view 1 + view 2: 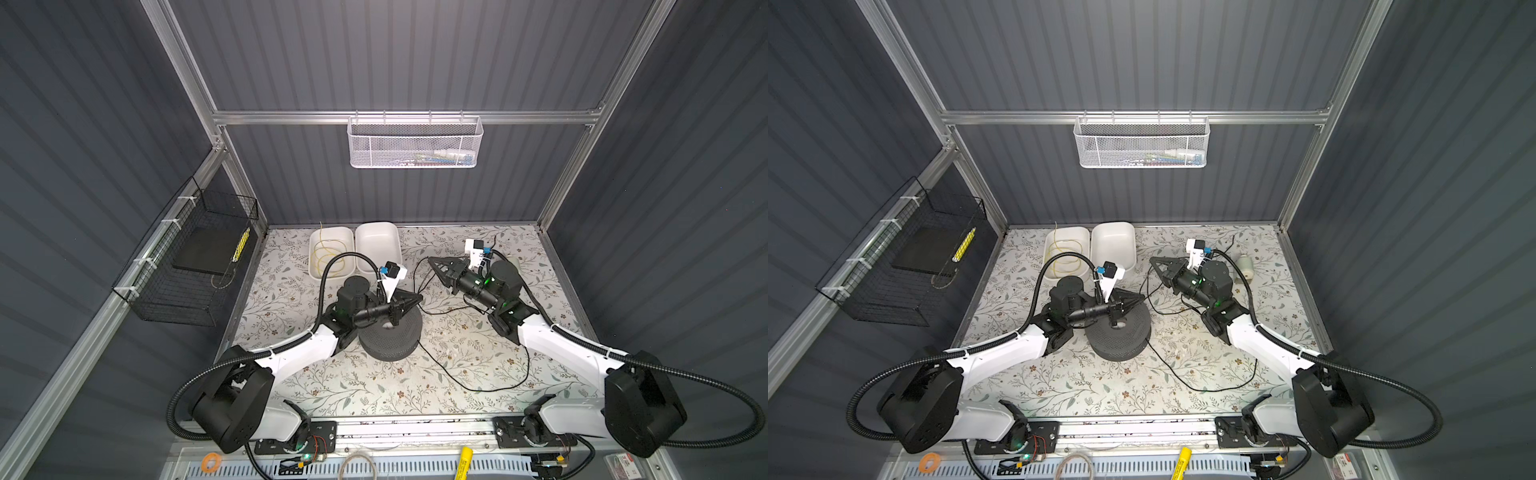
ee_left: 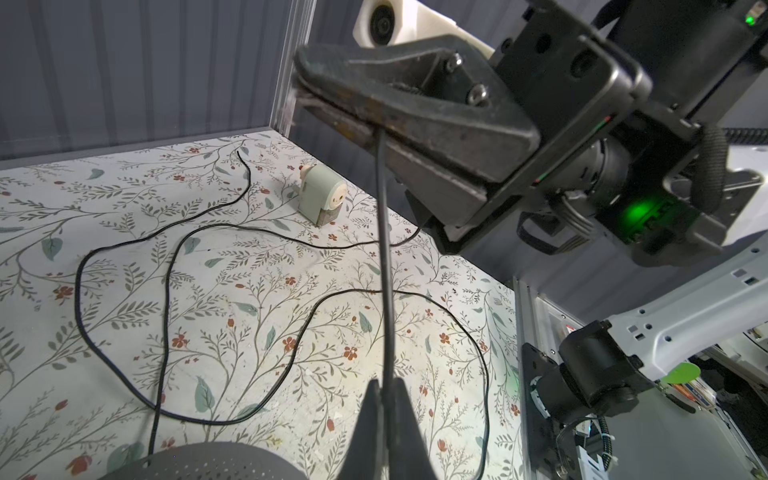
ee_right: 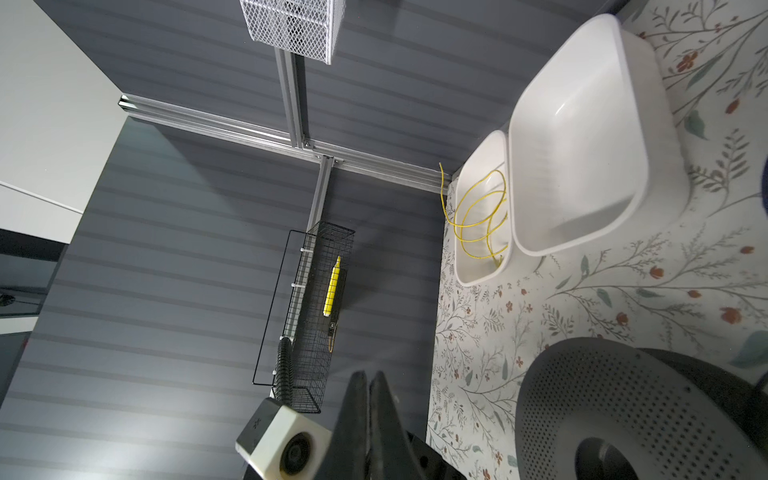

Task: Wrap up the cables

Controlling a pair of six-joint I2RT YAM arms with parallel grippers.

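The cables are one thin black cord; its slack loops lie on the floral tabletop (image 1: 478, 388) (image 1: 1204, 390) (image 2: 166, 291). In the left wrist view a taut stretch of cord (image 2: 384, 249) runs from my left gripper (image 2: 386, 384) to my right gripper (image 2: 300, 92), and both are shut on it. In both top views the left gripper (image 1: 419, 297) (image 1: 1142, 298) hangs over the far edge of a dark grey perforated spool (image 1: 390, 336) (image 1: 1121, 336) (image 3: 623, 399). The right gripper (image 1: 430, 259) (image 1: 1151, 259) (image 3: 369, 376) points left, raised behind the spool. The right wrist view shows only a little of the cord.
Two white bins stand at the back; one (image 1: 332, 229) holds a yellow wire coil and the other (image 1: 378, 249) is empty. A small pale green device (image 2: 322, 199) (image 1: 1246, 264) sits at the back right. A black wire basket (image 1: 187, 257) hangs on the left wall and a white mesh basket (image 1: 415, 143) on the back wall.
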